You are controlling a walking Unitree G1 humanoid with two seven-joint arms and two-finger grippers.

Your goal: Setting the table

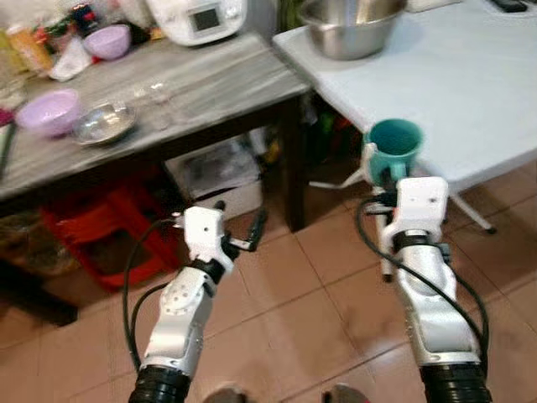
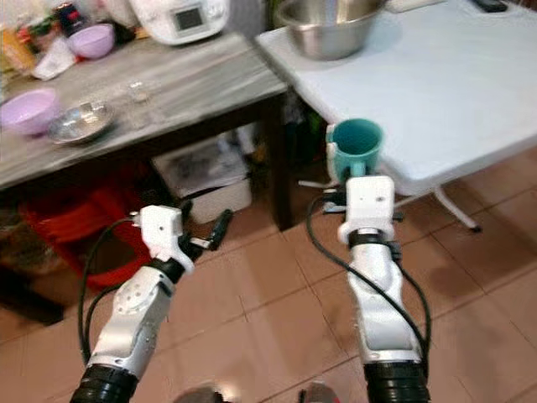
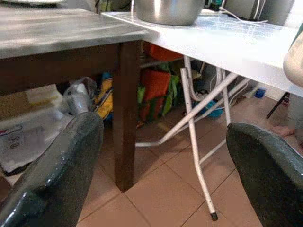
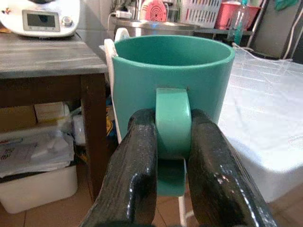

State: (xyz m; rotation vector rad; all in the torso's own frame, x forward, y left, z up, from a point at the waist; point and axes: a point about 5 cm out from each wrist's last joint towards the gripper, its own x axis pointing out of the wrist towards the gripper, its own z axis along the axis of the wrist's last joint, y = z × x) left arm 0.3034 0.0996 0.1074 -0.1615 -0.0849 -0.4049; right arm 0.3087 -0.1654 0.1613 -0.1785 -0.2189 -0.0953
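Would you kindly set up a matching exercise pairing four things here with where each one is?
Things:
1. teal mug
2. steel bowl
3. lilac bowl
4. left gripper

Places:
A. on the grey wooden table
B. on the white table
C. open, at about table height over the floor tiles
D. held by its handle in the right gripper

Pairs: 1-D, 2-B, 3-A, 4-C

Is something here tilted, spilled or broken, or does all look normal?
Nothing stands out. The teal mug is upright, its handle clamped by the right gripper beside the white table, not yet on it. The left gripper is open and holds nothing.
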